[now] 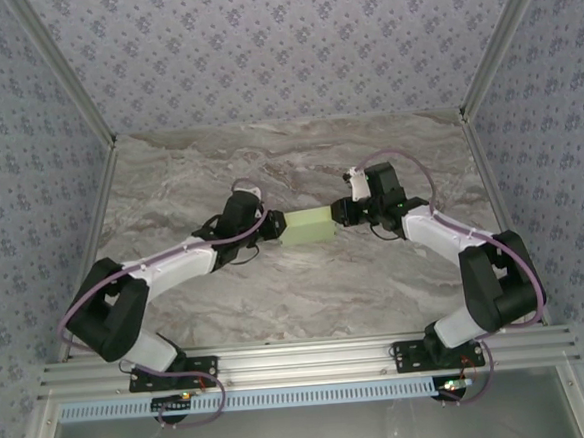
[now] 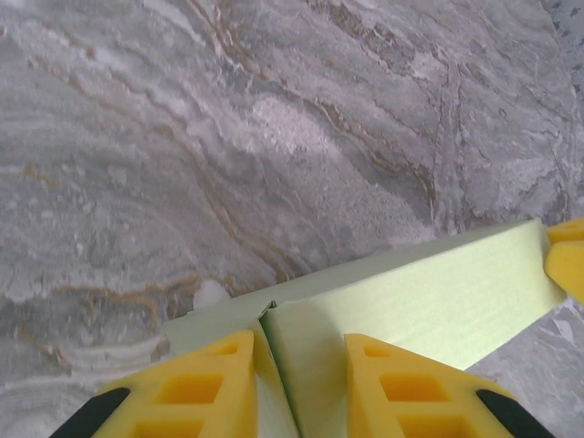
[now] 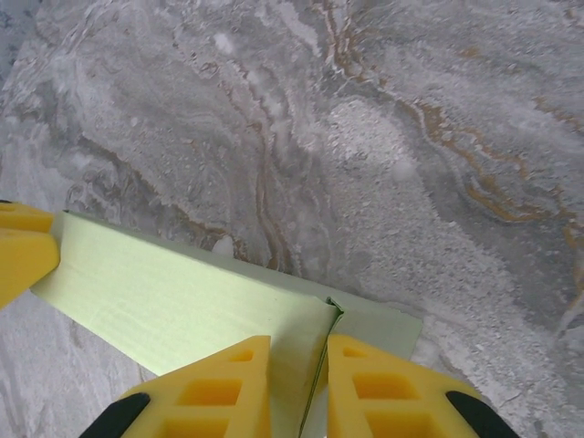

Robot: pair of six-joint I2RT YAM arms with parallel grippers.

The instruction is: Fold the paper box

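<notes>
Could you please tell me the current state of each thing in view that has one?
paper box: folded into a long closed shape, held at both ends, with a slight gap at the end seams.
left gripper: closed on one end of the paper box.
right gripper: closed on the opposite end.

Your right gripper (image 3: 299, 351) pinches the paper box (image 3: 182, 301) by its end flap between 2 yellow fingers (image 3: 228, 383). The box runs left to the left gripper's fingertip (image 3: 23, 251), which touches it, over the marble table (image 3: 411, 137).
</notes>
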